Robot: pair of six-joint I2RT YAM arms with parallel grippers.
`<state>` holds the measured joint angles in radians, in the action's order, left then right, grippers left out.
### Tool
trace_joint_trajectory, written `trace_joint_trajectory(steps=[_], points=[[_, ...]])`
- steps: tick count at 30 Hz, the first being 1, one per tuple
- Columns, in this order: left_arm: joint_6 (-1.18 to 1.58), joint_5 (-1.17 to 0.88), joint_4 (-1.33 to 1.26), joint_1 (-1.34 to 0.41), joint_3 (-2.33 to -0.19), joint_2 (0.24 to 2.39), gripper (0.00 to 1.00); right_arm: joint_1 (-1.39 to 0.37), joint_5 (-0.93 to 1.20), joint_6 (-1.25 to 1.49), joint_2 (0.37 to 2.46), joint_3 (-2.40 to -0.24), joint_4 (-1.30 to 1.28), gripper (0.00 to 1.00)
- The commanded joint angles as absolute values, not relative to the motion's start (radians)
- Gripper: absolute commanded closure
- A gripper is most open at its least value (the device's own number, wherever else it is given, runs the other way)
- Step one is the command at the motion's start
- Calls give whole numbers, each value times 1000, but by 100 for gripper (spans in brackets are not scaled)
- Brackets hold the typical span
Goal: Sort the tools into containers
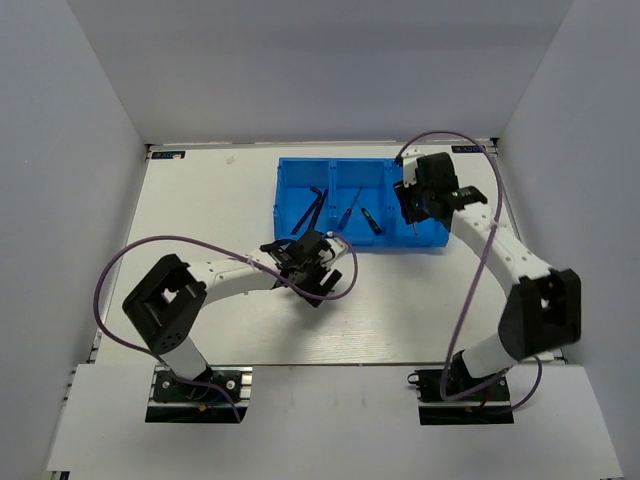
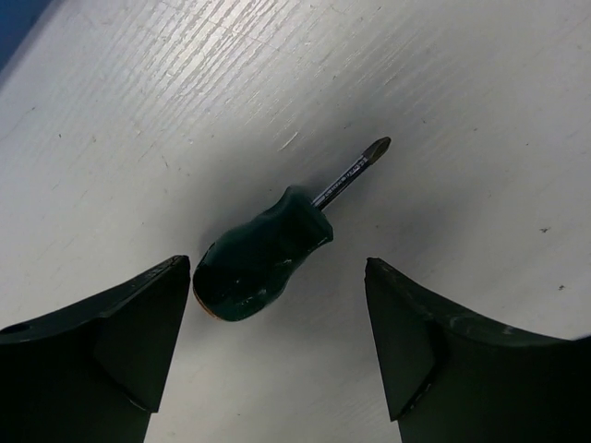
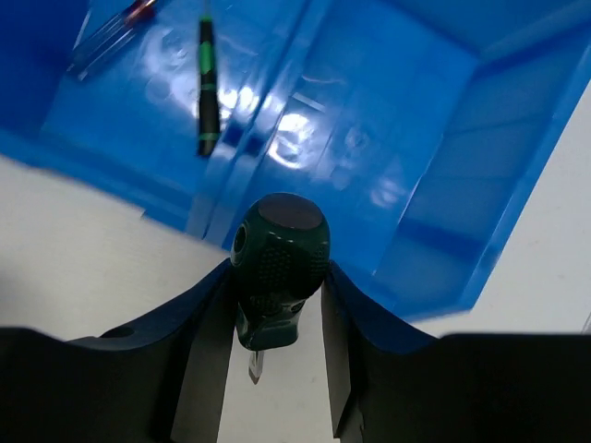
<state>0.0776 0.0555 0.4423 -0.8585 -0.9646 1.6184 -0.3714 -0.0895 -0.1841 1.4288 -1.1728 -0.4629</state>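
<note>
My left gripper (image 2: 277, 343) is open and low over the white table, just in front of the blue tray (image 1: 284, 214). A stubby green-handled screwdriver (image 2: 261, 264) lies flat between its fingers, handle close to the left finger (image 2: 138, 323), tip pointing away. My right gripper (image 3: 277, 309) is shut on a second stubby green-handled screwdriver (image 3: 277, 263), held above the near edge of the tray's right compartment (image 3: 434, 157). In the top view the left gripper (image 1: 318, 262) hides its screwdriver, and the right gripper (image 1: 416, 212) is over the tray's right end.
Dark hex keys (image 1: 310, 212) lie in the tray's left compartment. Slim screwdrivers (image 1: 360, 215) lie in the middle one; a green-black one (image 3: 206, 83) and a red-handled one (image 3: 138, 11) show in the right wrist view. White walls enclose the table.
</note>
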Motion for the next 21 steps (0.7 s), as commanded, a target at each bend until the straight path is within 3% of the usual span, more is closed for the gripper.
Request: trace_joint_trajectory(steps=[1,2,3,5,6,8,10,17,20,21], points=[[-18,11,448,-853,-1015,1627,13,-298,-46,-169,1566,-1313,-486,100],[-29,20,457,-853,-1028,1628,13,-290,-48,-164,1592,-1366,-509,100],[-44,20,469,-853,-1040,1637,13,-281,-23,-163,1639,-1393,-534,91],[-54,31,483,-853,-1049,1646,13,-255,-11,-167,1704,-1487,-596,62],[-64,31,492,-853,-1049,1646,13,-253,33,-166,1744,-1509,-612,40],[-74,41,492,-853,-1049,1655,12,-232,51,-160,1781,-1569,-636,24],[-74,41,503,-853,-1049,1655,12,-219,93,-158,1763,-1578,-635,19],[-120,51,523,-853,-1063,1718,15,-164,242,-89,1628,-1473,-604,19],[-141,60,523,-853,-1063,1747,22,-141,278,-72,1566,-1406,-601,19],[-141,60,523,-853,-1072,1758,31,-135,284,-65,1537,-1390,-600,19]])
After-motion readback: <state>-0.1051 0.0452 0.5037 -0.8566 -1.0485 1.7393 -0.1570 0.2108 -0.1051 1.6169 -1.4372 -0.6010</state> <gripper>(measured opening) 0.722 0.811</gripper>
